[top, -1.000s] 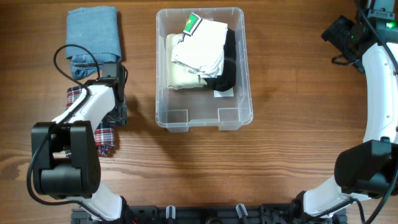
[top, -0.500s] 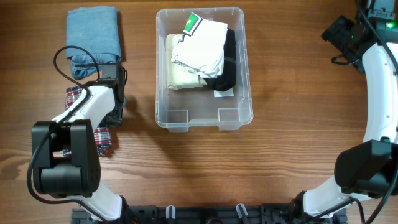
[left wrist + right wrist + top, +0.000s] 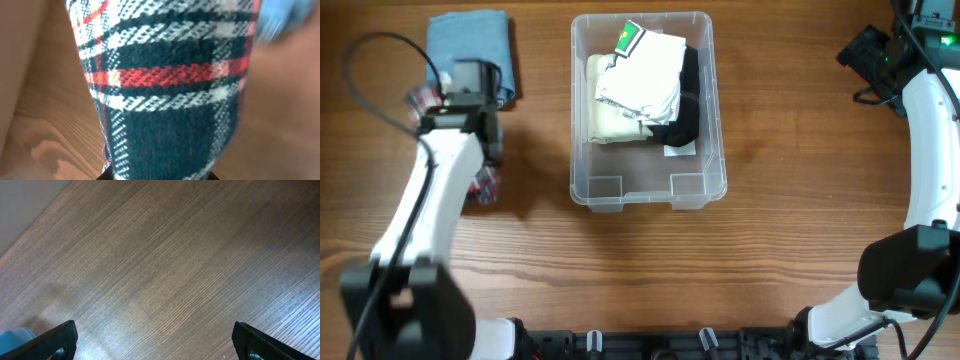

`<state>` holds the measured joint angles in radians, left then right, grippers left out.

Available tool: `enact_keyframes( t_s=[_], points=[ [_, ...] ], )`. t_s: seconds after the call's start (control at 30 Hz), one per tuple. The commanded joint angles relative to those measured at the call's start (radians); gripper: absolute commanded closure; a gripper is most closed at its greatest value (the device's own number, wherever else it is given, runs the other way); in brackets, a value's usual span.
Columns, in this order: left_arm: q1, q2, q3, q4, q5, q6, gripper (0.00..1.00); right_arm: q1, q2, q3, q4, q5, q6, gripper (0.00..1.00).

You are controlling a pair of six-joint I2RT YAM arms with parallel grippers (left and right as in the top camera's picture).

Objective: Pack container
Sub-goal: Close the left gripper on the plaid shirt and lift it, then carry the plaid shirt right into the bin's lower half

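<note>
The clear container (image 3: pixel 582 120) stands at the table's middle. Inside it lie a white garment (image 3: pixel 642 75), a cream one (image 3: pixel 610 120) and a black one (image 3: pixel 688 100). My left gripper (image 3: pixel 160 176) is shut on a plaid garment (image 3: pixel 170 100) in red, white and dark blue, which fills the left wrist view. From overhead the left gripper (image 3: pixel 480 150) is left of the container, and the plaid garment (image 3: pixel 483 186) hangs below it. At the far right, my right gripper (image 3: pixel 160 342) stands open over bare wood with nothing between its fingers.
A folded blue denim garment (image 3: pixel 470 40) lies at the back left, just behind the left arm. The right arm (image 3: pixel 930 130) runs along the table's right edge. Bare wood shows in front of the container and to its right.
The left gripper has shut on the plaid garment and lifted it off the table, swinging toward the back. The right arm has not moved.
</note>
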<state>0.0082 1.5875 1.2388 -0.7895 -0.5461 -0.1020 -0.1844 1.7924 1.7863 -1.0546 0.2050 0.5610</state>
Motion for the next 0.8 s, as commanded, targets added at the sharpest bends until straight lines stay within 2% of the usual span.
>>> enact_keyframes(
  t_s=[0.0,0.13,0.27,0.33,0.5,0.57,0.77],
  points=[
    [-0.035,-0.201,0.074,0.013,0.0,-0.044,0.82,0.002,0.001,-0.008,0.0,-0.003,0.015,0.0],
    [-0.117,-0.357,0.075,0.069,0.064,-0.024,0.79,0.002,0.001,-0.008,0.0,-0.003,0.015,0.0],
    [-0.249,-0.449,0.075,0.138,0.198,0.089,0.78,0.002,0.001,-0.008,0.002,-0.003,0.015,0.0],
    [-0.38,-0.468,0.075,0.167,0.213,0.183,0.78,0.002,0.001,-0.008,0.003,-0.003,0.015,0.0],
    [-0.615,-0.42,0.074,0.181,0.212,0.357,0.79,0.002,0.001,-0.008,0.003,-0.003,0.015,0.0],
    [-0.682,-0.37,0.074,0.18,0.204,0.439,0.75,0.002,0.001,-0.008,0.003,-0.003,0.015,0.0],
    [-0.743,-0.201,0.074,0.18,0.19,0.565,0.76,0.002,0.001,-0.008,0.003,-0.003,0.015,0.0]
  ],
)
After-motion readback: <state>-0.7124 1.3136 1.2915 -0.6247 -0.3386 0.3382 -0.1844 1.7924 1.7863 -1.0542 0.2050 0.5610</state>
